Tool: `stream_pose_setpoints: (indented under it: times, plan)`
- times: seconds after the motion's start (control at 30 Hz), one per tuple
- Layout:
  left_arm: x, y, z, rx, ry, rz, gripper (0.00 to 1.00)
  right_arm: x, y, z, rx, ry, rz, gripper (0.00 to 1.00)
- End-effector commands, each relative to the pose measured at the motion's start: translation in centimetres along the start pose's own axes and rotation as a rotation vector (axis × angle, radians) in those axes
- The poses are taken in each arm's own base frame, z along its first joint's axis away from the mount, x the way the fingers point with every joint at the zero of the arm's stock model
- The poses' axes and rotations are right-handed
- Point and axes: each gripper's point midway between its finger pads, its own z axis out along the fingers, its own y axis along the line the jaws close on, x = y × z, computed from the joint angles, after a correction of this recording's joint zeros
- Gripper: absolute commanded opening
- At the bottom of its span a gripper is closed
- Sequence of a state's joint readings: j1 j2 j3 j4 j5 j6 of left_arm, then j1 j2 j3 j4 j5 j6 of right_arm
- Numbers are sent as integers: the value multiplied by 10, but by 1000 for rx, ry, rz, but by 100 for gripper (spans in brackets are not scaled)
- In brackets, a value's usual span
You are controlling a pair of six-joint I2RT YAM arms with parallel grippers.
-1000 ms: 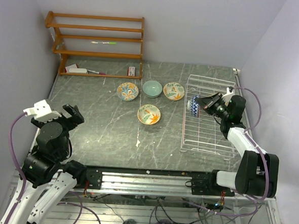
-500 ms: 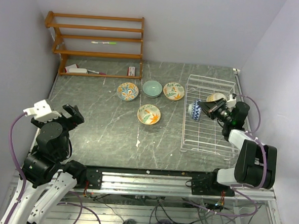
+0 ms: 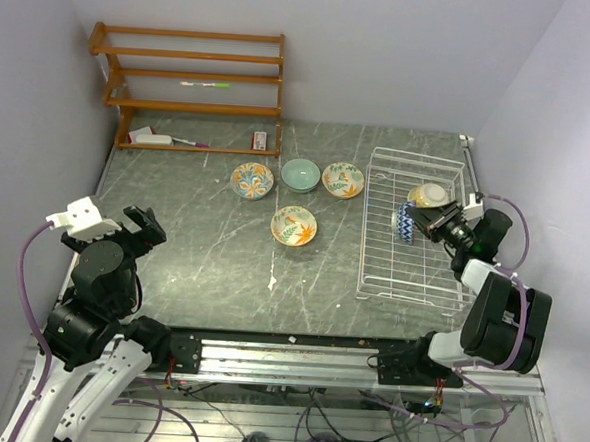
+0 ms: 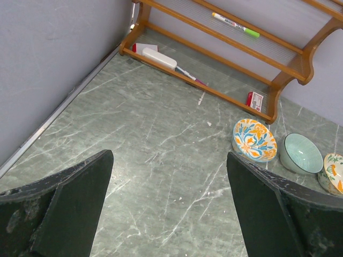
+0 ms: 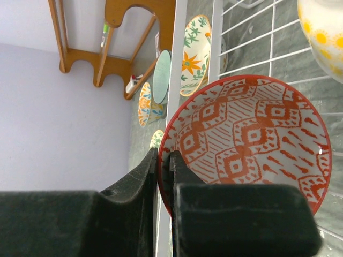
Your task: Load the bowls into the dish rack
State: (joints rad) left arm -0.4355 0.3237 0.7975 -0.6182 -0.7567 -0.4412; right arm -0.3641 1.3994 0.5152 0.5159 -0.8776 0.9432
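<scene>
Top view: the right gripper [image 3: 430, 225] reaches into the white wire dish rack [image 3: 412, 278], holding a red-patterned bowl [image 3: 405, 224] on its edge. A cream bowl [image 3: 429, 195] lies just behind it in the rack. A teal bowl [image 3: 300, 174] and three painted bowls [image 3: 294, 225] sit on the table [image 3: 193, 255].

Left wrist view: the left gripper [image 4: 169, 209] is spread wide and grasps nothing.

Right wrist view: the jaws are clenched on the red-patterned bowl's rim, over the rack wires.

No writing can be read.
The small red-and-white box [image 4: 255, 100] on the wooden shelf unit [image 4: 276, 101] carries print, and the marker [image 4: 235, 24] has dark marks, all too small to make out.
</scene>
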Motion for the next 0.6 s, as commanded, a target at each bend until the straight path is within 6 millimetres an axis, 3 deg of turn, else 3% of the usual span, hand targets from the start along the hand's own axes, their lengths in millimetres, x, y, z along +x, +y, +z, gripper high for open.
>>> stream_pose_setpoints:
  times: [0.0,0.3,0.43,0.57]
  plan:
    - [-6,1,2,-16,-24,-13,98,38,-42,-9,80,82,169,2]
    - [-7,2,2,-25,-27,-18,98,15,27,-9,-123,62,130,0]
    - [-8,3,1,-28,-29,-22,98,21,43,1,-178,89,159,1]
    - [-7,4,1,-32,-25,-19,98,35,45,14,-216,124,218,1]
